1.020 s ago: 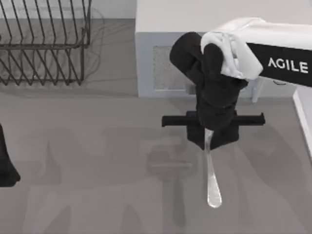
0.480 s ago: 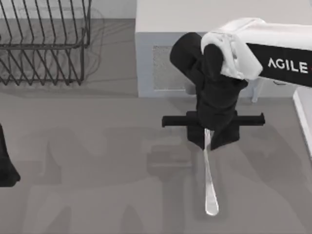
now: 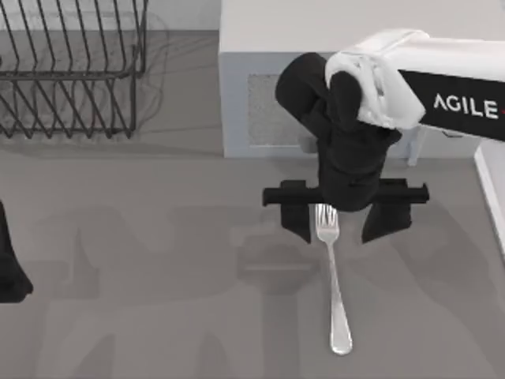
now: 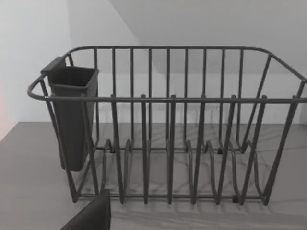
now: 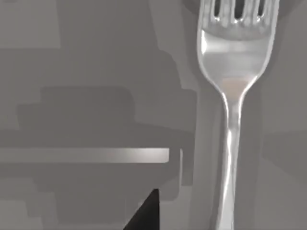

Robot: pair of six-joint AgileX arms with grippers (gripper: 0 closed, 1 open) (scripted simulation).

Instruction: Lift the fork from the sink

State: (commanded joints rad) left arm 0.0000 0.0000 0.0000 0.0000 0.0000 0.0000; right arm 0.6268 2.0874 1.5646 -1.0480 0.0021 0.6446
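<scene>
Right gripper [image 3: 342, 223] now spread wide, fingers [image 3: 297, 223] apart, gripping nothing. Fork [image 3: 334, 281] released since a second ago, lying flat on grey sink floor [image 3: 158, 276], tines between the fingers.

Left arm [image 3: 9, 264] parked at left edge.

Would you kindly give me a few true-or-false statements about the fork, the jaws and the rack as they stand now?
1. The right gripper has its jaws open. True.
2. The fork is clamped in those jaws. False: it lies free between them.
3. The fork's tines point toward the right gripper. True.
4. The dish rack holds plates. False: its slots are bare.
5. The left gripper hovers over the fork. False: it is parked at the left edge.
</scene>
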